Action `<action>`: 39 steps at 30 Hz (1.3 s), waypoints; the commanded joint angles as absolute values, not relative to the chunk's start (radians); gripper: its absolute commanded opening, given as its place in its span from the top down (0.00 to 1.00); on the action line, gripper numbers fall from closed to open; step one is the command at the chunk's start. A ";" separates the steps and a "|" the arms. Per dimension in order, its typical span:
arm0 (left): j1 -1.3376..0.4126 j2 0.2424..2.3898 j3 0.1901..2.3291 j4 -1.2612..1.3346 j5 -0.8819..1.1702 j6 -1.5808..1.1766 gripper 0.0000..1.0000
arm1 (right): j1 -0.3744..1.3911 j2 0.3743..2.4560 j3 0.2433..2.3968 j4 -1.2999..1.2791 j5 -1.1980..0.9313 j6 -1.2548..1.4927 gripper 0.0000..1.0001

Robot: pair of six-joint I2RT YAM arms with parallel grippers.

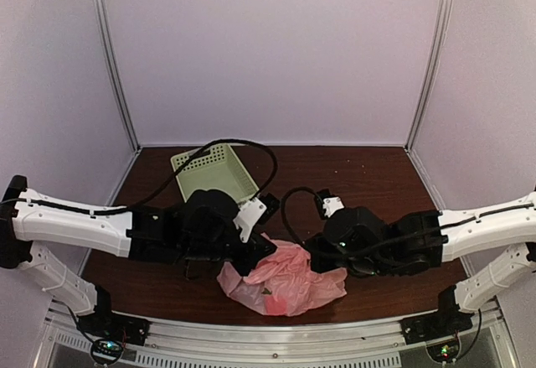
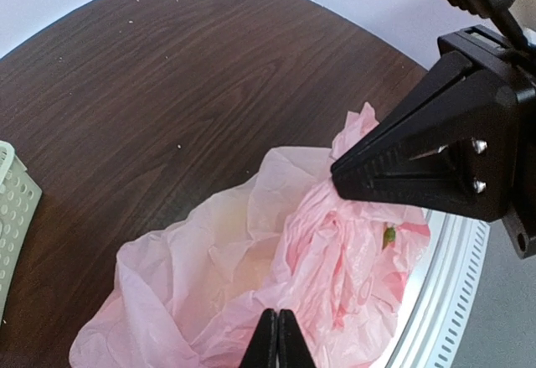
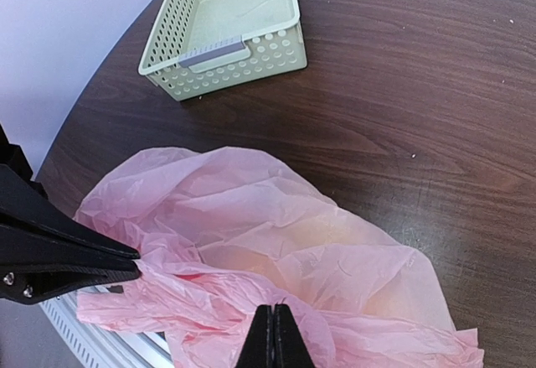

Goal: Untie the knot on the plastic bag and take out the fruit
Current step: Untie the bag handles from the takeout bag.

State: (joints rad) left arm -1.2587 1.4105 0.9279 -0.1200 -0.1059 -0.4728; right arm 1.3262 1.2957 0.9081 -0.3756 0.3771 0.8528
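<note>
The plastic bag (image 1: 285, 288) lay crumpled at the near edge of the tabletop (image 1: 377, 175). Risk: the thin film could tear, or the bag slide off that edge, if the two pulls opposed too hard. The left tool (image 2: 278, 341) and right tool (image 3: 275, 336) each stood closed, pinching its folds from opposite sides, with the fruit partly visible inside.

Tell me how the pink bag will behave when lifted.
Probably floppy: the bag lies crumpled in soft folds. Its thin film, pinched by the left gripper and right gripper, may slip or tear. A yellowish patch showing through hints at weight inside.
</note>
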 commanded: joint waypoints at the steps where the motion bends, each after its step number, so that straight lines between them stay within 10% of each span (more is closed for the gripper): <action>1: -1.262 1.354 0.948 -0.083 -0.173 -0.498 1.00 | 1.296 1.237 0.946 -0.465 0.450 0.818 1.00; 24: -1.237 1.291 0.793 -0.019 -0.179 -0.609 1.00 | 1.253 1.175 0.791 -0.398 0.355 0.872 1.00; 39: -1.238 1.289 0.795 -0.009 -0.152 -0.604 1.00 | 1.238 1.154 0.896 -0.494 0.275 0.742 0.49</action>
State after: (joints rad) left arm -1.2442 1.2995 0.8059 -0.0486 -0.1604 -0.6014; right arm 1.2556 1.1759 0.8616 -0.4446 0.2932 0.7834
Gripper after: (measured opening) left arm 0.005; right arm 0.491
